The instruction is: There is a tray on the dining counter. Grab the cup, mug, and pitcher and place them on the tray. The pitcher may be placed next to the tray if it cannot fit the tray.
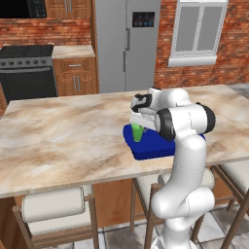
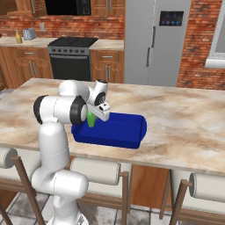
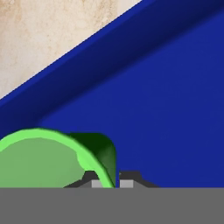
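OK, we're pinching the wall of the green cup (image 3: pixel 43 159) with the gripper (image 3: pixel 111 181), one finger inside the rim, one outside. The cup is standing upright on the blue tray (image 2: pixel 125 132), near its corner, on the dining counter (image 1: pixel 63 136).

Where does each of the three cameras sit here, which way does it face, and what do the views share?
Left base view: behind the arm to its left, facing forward and down over the dining counter; the arm rises at lower right, over the tray.
Right base view: behind to its right, same scene; the arm rises at lower left.
Hand view: on the hand, looking down along the tool into the tray, fingertips pinching the green vessel's rim.
Shared: tray and green vessel in all three; both base views add the fridge and stove.
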